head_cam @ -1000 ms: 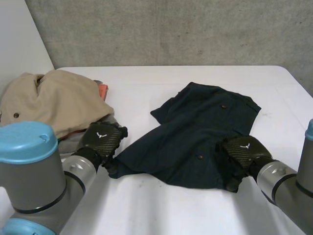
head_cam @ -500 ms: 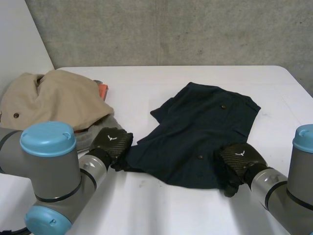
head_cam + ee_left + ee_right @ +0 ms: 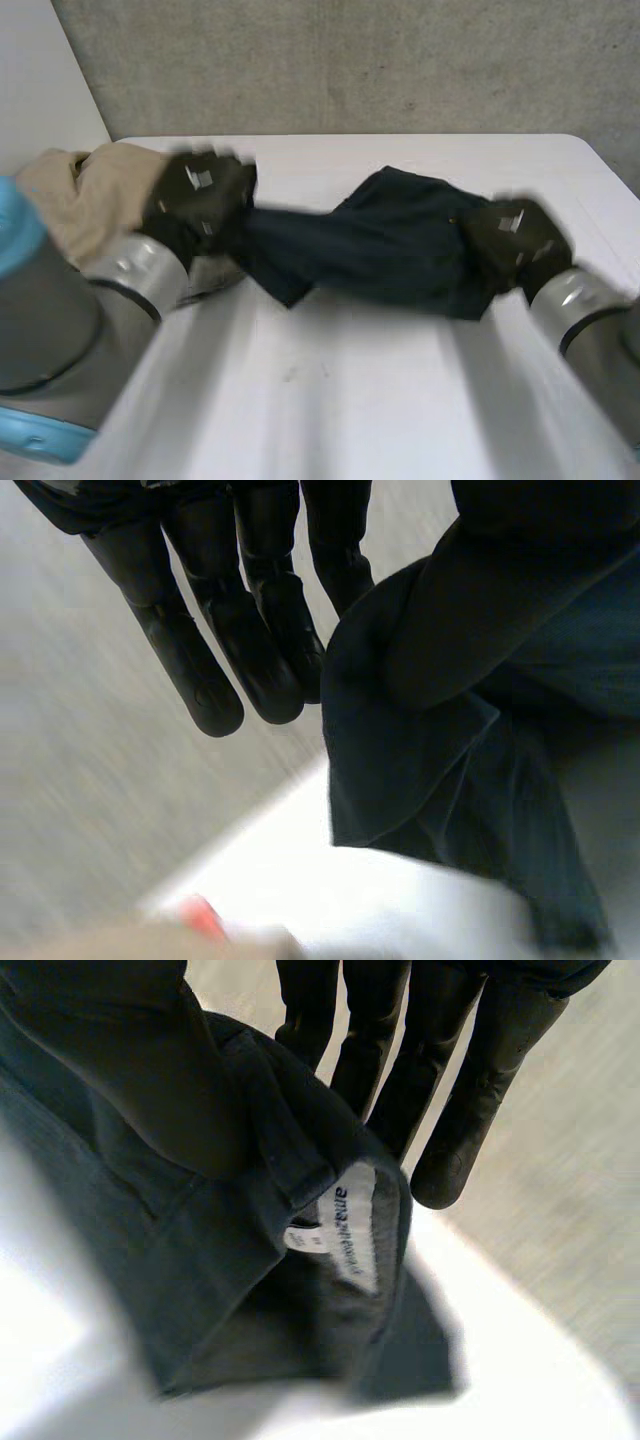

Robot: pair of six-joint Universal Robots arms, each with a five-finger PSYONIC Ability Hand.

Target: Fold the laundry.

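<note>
1. Left hand (image 3: 200,195) and right hand (image 3: 515,235) each pinched the dark garment (image 3: 370,250) at its 9 and 3 o'clock ends, over the table (image 3: 330,400).
2. Either shallow pinch might have slipped, dropping an end.

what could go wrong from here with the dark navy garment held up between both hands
1. The dark navy cloth garment hangs between the left hand and the right hand, each pinching just an edge, so it may slip free.
2. Its middle sags and bunches, so the fold could land crooked.
3. The left hand is close to the beige cloth pile and might drag it.
</note>
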